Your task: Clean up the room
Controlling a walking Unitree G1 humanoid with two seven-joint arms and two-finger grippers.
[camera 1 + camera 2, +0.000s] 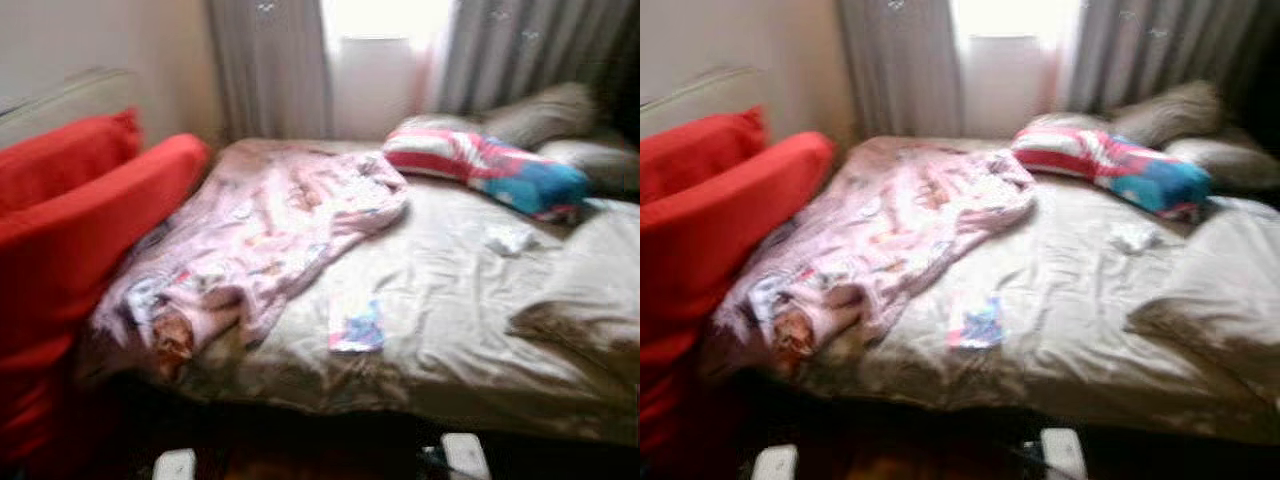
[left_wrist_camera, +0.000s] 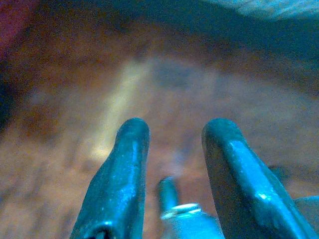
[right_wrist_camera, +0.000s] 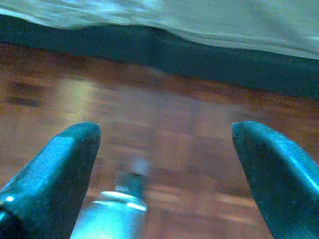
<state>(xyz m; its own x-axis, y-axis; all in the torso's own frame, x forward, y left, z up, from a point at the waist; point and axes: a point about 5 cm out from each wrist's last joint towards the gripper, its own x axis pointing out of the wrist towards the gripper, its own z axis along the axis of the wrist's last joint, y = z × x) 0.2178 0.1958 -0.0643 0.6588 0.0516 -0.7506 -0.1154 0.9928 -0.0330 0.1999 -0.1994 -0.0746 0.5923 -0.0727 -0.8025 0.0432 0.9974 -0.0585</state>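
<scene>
An unmade bed (image 1: 450, 300) with a beige sheet lies before me. A pink patterned blanket (image 1: 260, 235) is crumpled over its left half and hangs off the near corner. A small colourful packet or booklet (image 1: 356, 325) lies flat near the front edge. A crumpled white piece (image 1: 510, 238) sits further right. A red, white and blue pillow (image 1: 490, 165) rests near the head. My left gripper (image 2: 172, 132) hangs open over the wooden floor. My right gripper (image 3: 164, 132) also hangs open above the floor, with the bed's edge beyond it.
A red sofa or cushioned seat (image 1: 70, 250) stands tight against the bed's left side. Grey curtains (image 1: 270, 65) and a bright window (image 1: 385, 40) are behind the bed. Beige pillows (image 1: 545, 115) lie at the far right. Wooden floor (image 3: 149, 104) runs along the bed's front.
</scene>
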